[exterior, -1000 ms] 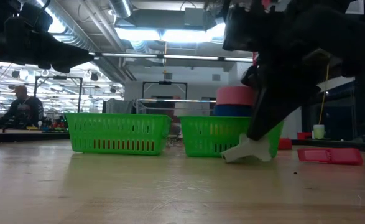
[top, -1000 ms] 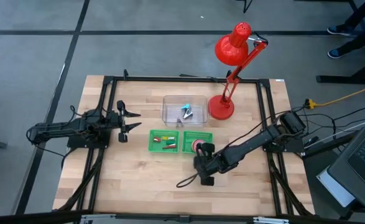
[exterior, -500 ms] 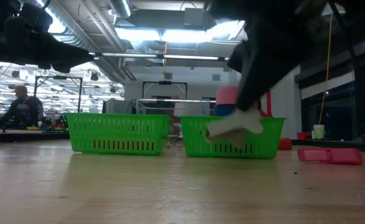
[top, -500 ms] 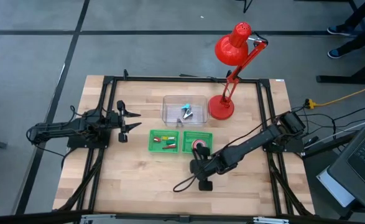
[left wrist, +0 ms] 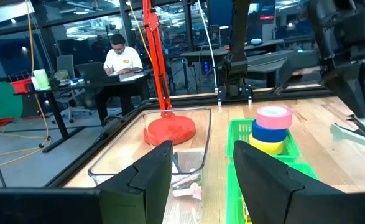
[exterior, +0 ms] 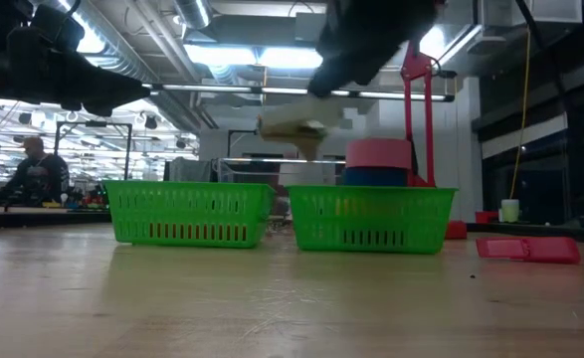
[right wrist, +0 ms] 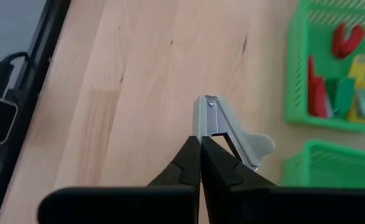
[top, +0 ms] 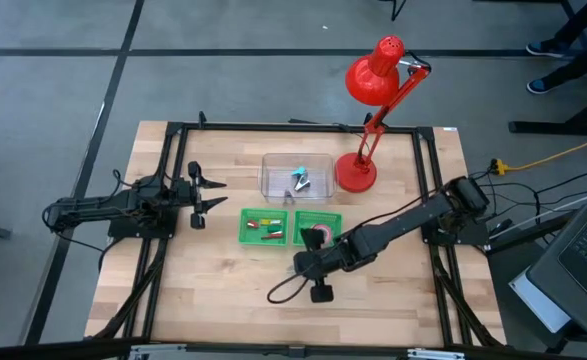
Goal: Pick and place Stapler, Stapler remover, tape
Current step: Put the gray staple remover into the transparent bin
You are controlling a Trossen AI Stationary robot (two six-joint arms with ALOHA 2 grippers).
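Note:
My right gripper (top: 300,263) is shut on a pale grey staple remover (right wrist: 229,134), just in front of the two green baskets. In the low view the remover (exterior: 292,129) is in the air, higher than the basket rims. The right basket (top: 318,228) holds stacked pink, blue and yellow tape rolls (left wrist: 272,127). The left basket (top: 264,226) holds small coloured items. My left gripper (top: 208,195) waits open at the table's left side, touching nothing. No stapler shows that I can name for sure. My right gripper pinches the staple remover's metal body (right wrist: 208,127) between its two fingertips (right wrist: 191,152). The fingers come from above, slanting down. The remover sticks out past the tips and is lifted clear of the table.
A clear plastic box (top: 296,175) and a red desk lamp (top: 373,80) stand behind the baskets. A flat red object (exterior: 527,249) lies on the table at the right. A black frame (top: 173,130) runs along the table's edges. There is bare wood in front of the baskets.
My right gripper has gone up and toward the table's left edge with the staple remover. The remover lay on the table in front of the right basket a second ago. It is now lifted clear, above the basket rims.

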